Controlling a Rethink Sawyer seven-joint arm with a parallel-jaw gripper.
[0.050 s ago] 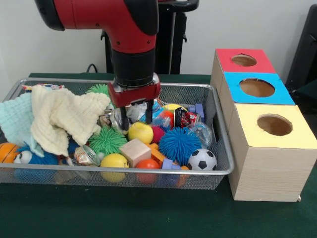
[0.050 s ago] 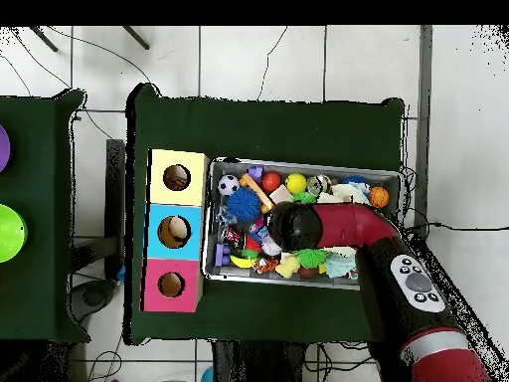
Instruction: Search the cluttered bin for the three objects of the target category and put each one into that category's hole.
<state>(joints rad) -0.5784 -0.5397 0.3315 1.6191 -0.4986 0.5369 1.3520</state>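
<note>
Closest to the camera in the front view is the green-covered bench [image 1: 124, 213], bare along the bottom of the frame, then the wire bin [image 1: 225, 163] with the sorting box [image 1: 267, 168] sitting just beside its right end. Front row in the bin, lower middle: a soccer ball [image 1: 202, 159], a wooden cube [image 1: 135, 151], yellow ball [image 1: 114, 161] and an orange one [image 1: 148, 164]. Behind those sit a blue spiky ball [image 1: 179, 145], a green spiky ball [image 1: 107, 141] and another yellow ball [image 1: 140, 132], with a cream cloth [image 1: 64, 116] piled over the left half. The box has three holes going back: yellow top [image 1: 275, 125] nearest, blue top [image 1: 256, 88], then red top [image 1: 243, 60] at upper right. The gripper [image 1: 142, 115] is down in the middle of the bin behind that second yellow ball, and two dark fingers show, but I honestly can't tell if the fingers are apart or pinched on something. Looks to me like it's at the digging/grabbing stage, nothing visibly delivered yet. Which category is the target isn't shown, so I can't single out the three objects; they'd be somewhere in that pile. Next it'd need a solid hold, a straight lift clear of the rim, then a swing right toward the holes.
</note>
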